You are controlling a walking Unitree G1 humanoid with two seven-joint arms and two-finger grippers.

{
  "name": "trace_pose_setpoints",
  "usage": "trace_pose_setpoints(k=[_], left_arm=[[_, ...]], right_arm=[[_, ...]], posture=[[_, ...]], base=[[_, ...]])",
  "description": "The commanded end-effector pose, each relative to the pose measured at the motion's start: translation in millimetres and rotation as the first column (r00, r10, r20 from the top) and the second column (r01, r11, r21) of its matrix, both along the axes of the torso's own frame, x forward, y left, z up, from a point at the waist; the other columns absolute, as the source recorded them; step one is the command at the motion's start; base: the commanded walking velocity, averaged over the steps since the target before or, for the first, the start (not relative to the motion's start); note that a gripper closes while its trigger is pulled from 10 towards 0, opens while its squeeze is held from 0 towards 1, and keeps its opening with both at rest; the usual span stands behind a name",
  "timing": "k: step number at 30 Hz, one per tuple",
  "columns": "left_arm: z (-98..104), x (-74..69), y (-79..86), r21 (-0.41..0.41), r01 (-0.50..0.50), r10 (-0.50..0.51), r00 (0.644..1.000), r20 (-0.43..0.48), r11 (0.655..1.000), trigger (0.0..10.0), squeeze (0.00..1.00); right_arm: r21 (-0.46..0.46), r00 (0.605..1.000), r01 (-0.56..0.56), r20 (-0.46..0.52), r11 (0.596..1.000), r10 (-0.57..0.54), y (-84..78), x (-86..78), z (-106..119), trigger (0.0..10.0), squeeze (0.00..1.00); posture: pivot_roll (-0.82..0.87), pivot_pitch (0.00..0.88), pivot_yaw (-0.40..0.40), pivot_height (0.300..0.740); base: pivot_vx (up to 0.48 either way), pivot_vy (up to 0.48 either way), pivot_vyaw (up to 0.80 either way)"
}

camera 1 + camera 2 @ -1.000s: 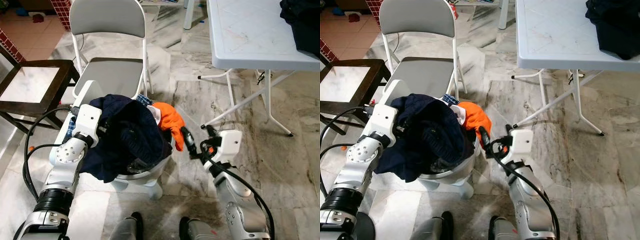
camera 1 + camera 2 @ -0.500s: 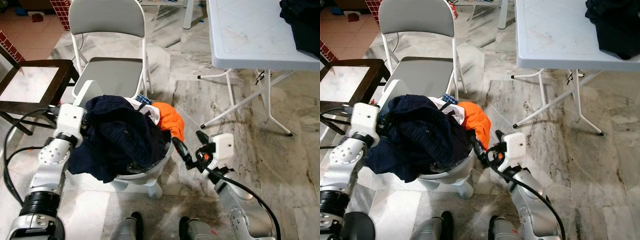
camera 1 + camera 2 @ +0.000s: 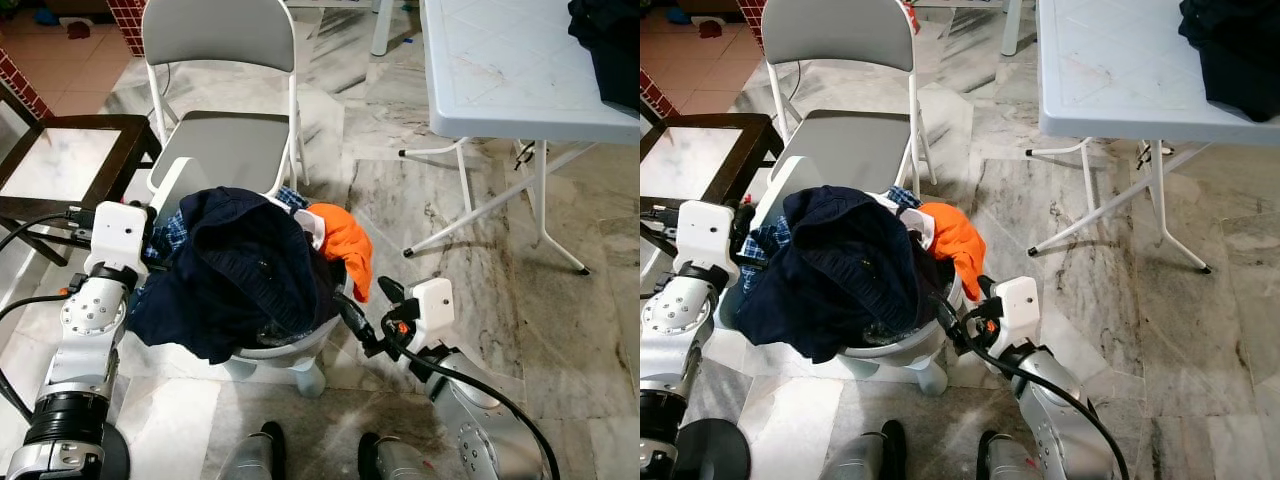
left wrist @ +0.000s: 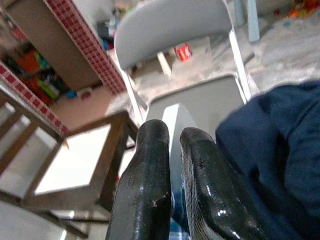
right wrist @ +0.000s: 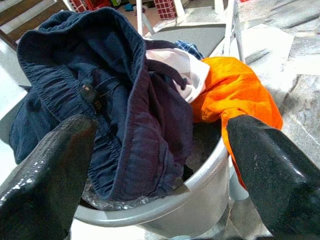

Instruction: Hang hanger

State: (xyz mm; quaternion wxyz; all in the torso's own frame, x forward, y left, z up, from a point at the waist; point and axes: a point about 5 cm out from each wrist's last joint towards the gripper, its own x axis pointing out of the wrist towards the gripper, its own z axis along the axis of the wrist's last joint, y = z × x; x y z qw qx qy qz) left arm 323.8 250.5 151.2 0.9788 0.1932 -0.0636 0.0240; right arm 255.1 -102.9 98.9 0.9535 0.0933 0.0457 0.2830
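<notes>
A grey plastic basket [image 3: 290,352] stands on a small white plastic chair before me, heaped with clothes. A navy garment [image 3: 245,270] lies on top, an orange one [image 3: 345,240] hangs over the right rim, and white and blue plaid cloth peeks out between. My left gripper [image 4: 170,131] is shut with nothing in it, close to the navy cloth at the basket's left side. My right gripper [image 3: 368,303] is open, its fingers spread wide at the basket's right rim, just below the orange garment [image 5: 235,95]. I cannot make out a hanger.
A grey folding chair [image 3: 215,40] stands right behind the basket. A dark wooden side table [image 3: 60,165] is at the left. A white folding table [image 3: 510,70] at the right carries dark clothes [image 3: 610,40]; its legs reach the marble floor.
My left arm has drawn back to the left, off the clothes pile. My right gripper has moved down and left, closer to the basket's rim.
</notes>
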Motion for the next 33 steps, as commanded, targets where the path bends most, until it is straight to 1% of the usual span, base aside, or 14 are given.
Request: trace_pose_setpoints(k=[1, 3, 4, 5, 11, 12, 13, 18, 19, 20, 27, 28, 29, 33], left_arm=[[7, -1.1, -7.1, 0.021, 0.046, -0.046, 0.998, 0.039, 0.999, 10.0, 0.0], [7, -0.8, -10.1, 0.02, 0.065, -0.065, 0.997, 0.039, 0.998, 10.0, 0.0], [8, 0.0, -17.4, 0.02, 0.106, -0.107, 0.994, 0.039, 0.994, 10.0, 1.0], [8, 0.2, -22.7, 0.017, 0.135, -0.136, 0.99, 0.041, 0.991, 10.0, 1.0], [4, 0.6, -32.9, 0.009, 0.212, -0.212, 0.977, 0.004, 0.977, 10.0, 1.0], [1, 0.8, -35.1, 0.015, 0.238, -0.238, 0.971, -0.019, 0.971, 10.0, 1.0], [-4, 1.4, -37.3, 0.034, 0.274, -0.272, 0.96, -0.066, 0.961, 10.0, 1.0], [-4, 6.0, -30.7, 0.071, 0.278, -0.27, 0.958, -0.1, 0.958, 10.0, 1.0], [-4, 6.7, -30.9, 0.076, 0.293, -0.284, 0.952, -0.114, 0.953, 10.0, 1.0], [-4, 8.5, -30.2, 0.104, 0.312, -0.296, 0.944, -0.143, 0.945, 10.0, 1.0], [-2, 12.4, -26.0, 0.156, 0.343, -0.312, 0.93, -0.195, 0.926, 10.0, 1.0], [-1, 12.8, -25.7, 0.16, 0.353, -0.319, 0.926, -0.202, 0.922, 10.0, 1.0], [0, 13.1, -26.8, 0.158, 0.384, -0.348, 0.912, -0.216, 0.91, 10.0, 1.0], [4, 11.8, -32.6, 0.122, 0.438, -0.41, 0.89, -0.196, 0.891, 10.0, 1.0]], right_arm=[[-0.003, 1.0, -0.015, -0.005, 1.0, 0.015, 3.1, -4.6, 0, 10.0, 0.0], [-0.004, 1.0, -0.016, -0.006, 1.0, 0.016, 3.1, -5.1, -1, 10.0, 0.0], [-0.012, 1.0, -0.021, -0.006, 1.0, 0.021, 4.5, -6.0, -1, 10.0, 0.0], [-0.016, 1.0, -0.026, -0.006, 1.0, 0.026, 5.6, -6.9, -1, 10.0, 0.0], [-0.022, 0.999, -0.036, -0.005, 0.999, 0.035, 7.2, -9.5, -1, 10.0, 0.0], [-0.023, 0.999, -0.035, -0.005, 0.999, 0.035, 7.0, -9.9, -1, 10.0, 0.0], [-0.025, 0.999, -0.035, -0.006, 0.999, 0.035, 6.6, -10.6, -1, 10.0, 0.0], [-0.032, 0.999, -0.034, -0.008, 0.999, 0.034, 5.6, -12.7, -1, 10.0, 0.0], [-0.033, 0.999, -0.034, -0.009, 0.999, 0.033, 5.4, -13.0, -1, 10.0, 0.0], [-0.034, 0.999, -0.035, -0.011, 0.999, 0.034, 5.8, -13.6, -2, 10.0, 0.0], [-0.038, 0.999, -0.043, -0.012, 0.998, 0.043, 7.4, -14.6, -2, 10.0, 0.0], [-0.04, 0.999, -0.044, -0.012, 0.998, 0.044, 7.5, -14.7, -2, 10.0, 0.0], [-0.041, 0.999, -0.046, -0.012, 0.998, 0.046, 7.7, -14.8, -2, 10.0, 0.0], [-0.044, 0.999, -0.049, -0.011, 0.998, 0.049, 8.2, -14.3, -2, 10.0, 0.0]], posture=[[-0.01, 0.246, 0.05, 0.74], [-0.01, 0.246, 0.05, 0.74], [-0.02, 0.249, 0.049, 0.74], [-0.02, 0.25, 0.049, 0.74], [-0.03, 0.254, 0.049, 0.74], [-0.03, 0.256, 0.049, 0.74], [-0.03, 0.256, 0.049, 0.74], [-0.04, 0.262, 0.05, 0.74], [-0.04, 0.262, 0.05, 0.74], [-0.04, 0.262, 0.05, 0.74], [-0.04, 0.261, 0.05, 0.74], [-0.04, 0.26, 0.05, 0.74], [-0.04, 0.26, 0.05, 0.74], [-0.04, 0.26, 0.05, 0.74]], base=[[0.0, 0.0, 0.0], [0.0, 0.0, 0.0], [0.0, 0.0, 0.0], [0.0, 0.0, 0.0], [0.0, 0.0, 0.0], [0.0, 0.0, 0.0], [0.0, 0.0, 0.0], [0.0, 0.0, 0.0], [0.0, 0.0, 0.0], [0.0, 0.0, 0.0], [0.0, 0.0, 0.0], [0.0, 0.0, 0.0], [0.0, 0.0, 0.0], [0.0, 0.0, 0.0]])
